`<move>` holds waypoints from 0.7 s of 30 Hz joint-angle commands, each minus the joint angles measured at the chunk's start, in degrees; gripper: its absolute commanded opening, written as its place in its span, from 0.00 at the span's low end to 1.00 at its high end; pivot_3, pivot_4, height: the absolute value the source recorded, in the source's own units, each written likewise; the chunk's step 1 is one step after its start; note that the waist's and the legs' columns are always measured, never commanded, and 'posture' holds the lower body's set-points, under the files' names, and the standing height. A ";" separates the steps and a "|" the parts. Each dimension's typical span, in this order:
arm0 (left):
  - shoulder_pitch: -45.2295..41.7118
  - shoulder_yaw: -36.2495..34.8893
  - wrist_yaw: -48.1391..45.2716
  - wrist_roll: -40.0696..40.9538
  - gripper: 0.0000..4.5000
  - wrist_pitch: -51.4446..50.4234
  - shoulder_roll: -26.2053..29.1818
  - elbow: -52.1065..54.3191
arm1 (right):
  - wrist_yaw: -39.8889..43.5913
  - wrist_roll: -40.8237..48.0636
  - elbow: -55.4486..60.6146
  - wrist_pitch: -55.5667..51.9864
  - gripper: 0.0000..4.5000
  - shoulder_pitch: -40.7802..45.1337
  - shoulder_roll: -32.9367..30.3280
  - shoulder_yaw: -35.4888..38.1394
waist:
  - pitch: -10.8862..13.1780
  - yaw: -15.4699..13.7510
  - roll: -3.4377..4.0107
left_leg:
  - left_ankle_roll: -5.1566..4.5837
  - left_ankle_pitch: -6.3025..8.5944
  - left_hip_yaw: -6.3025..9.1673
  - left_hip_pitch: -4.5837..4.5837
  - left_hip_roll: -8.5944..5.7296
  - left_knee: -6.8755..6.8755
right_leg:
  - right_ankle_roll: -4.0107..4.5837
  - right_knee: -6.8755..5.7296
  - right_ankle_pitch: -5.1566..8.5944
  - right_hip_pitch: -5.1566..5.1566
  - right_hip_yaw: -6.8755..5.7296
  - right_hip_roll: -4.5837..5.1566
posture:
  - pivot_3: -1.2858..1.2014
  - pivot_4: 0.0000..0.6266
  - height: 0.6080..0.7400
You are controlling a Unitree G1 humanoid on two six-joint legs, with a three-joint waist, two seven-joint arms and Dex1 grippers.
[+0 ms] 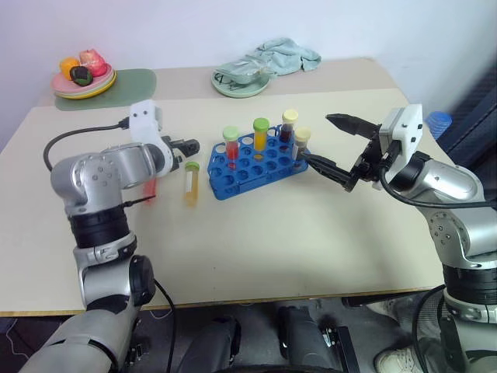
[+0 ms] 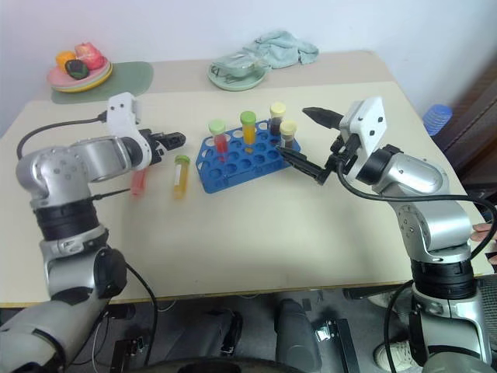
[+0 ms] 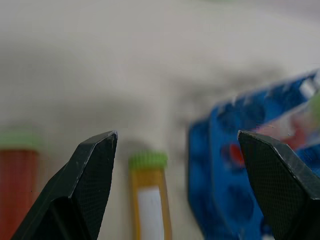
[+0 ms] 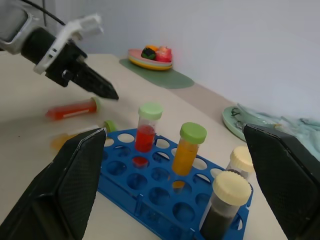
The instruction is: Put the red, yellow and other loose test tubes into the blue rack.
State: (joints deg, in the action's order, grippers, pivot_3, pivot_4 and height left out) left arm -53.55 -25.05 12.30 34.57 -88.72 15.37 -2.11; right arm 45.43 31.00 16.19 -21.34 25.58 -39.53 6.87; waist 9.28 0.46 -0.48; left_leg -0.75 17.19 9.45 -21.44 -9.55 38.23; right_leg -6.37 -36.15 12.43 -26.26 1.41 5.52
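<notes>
Yellow tube (image 1: 191,183) flat on worktop (image 1: 311,233), left-centre, cap toward frame top; red tube (image 2: 139,183) alongside. Both end effectors' fingers apart, empty.

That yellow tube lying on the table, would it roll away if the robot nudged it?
Probably. The yellow tube lies on its side on the smooth table, and its round body would likely roll if pushed sideways. Its wider green cap may curve its path. It looks small and light, so even a gentle touch could shift it.

Silver jointed arms are showing black cables and white wrist camera housings, ending in tapered black textured fingers (image 3: 92,185).
</notes>
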 commanded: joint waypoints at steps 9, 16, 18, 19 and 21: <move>-7.10 -6.50 6.03 -10.99 0.88 -3.78 -2.58 -12.56 | 4.85 3.49 3.91 -2.26 0.99 -1.28 -3.83 3.17 | 0.01 -0.36 -0.02 | 0.05 0.00 -0.01 0.01 0.00 0.02 | 0.00 -0.04 0.00 -0.01 0.00 0.00 | 0.52 0.24 1.00; -11.66 -8.41 5.38 -15.78 0.88 3.30 -3.65 -25.30 | 9.92 5.79 5.41 -5.22 0.99 -3.72 -7.78 3.62 | 0.02 -1.30 -0.06 | 0.05 0.01 -0.03 0.00 0.00 0.01 | -0.01 -0.01 -0.01 -0.01 0.00 0.02 | 0.52 0.24 1.00; -13.09 -8.07 5.22 -16.76 0.88 5.94 -3.17 -29.49 | 11.33 6.63 5.94 -6.34 0.99 -4.54 -9.17 4.18 | 0.04 -1.30 -0.09 | 0.04 0.01 -0.03 -0.01 0.00 0.02 | -0.01 0.01 -0.01 -0.01 0.00 0.02 | 0.52 0.24 1.00; -13.84 -8.14 5.17 -16.96 0.88 6.94 -3.08 -31.21 | 11.87 7.10 6.14 -6.92 0.99 -4.85 -9.83 4.67 | 0.04 -1.31 -0.10 | 0.04 0.01 -0.03 -0.02 0.00 0.02 | -0.02 0.02 -0.01 -0.01 0.00 0.03 | 0.52 0.24 1.00; -15.18 -8.10 5.04 -17.32 0.88 8.70 -2.96 -34.07 | 12.85 8.24 6.49 -8.15 0.99 -5.46 -11.23 5.69 | 0.05 -1.31 -0.10 | 0.04 0.01 -0.03 -0.02 0.00 0.02 | -0.02 0.01 -0.01 -0.01 0.00 0.03 | 0.52 0.24 1.00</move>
State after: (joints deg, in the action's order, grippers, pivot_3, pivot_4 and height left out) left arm -66.68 -32.90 17.59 17.77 -81.82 11.79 -35.17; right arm 57.34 37.38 20.49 -28.88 20.14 -49.32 9.97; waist 9.33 -0.85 -0.58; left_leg -0.71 17.21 9.42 -21.47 -9.55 38.24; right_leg -6.38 -36.15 12.42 -26.27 1.41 5.56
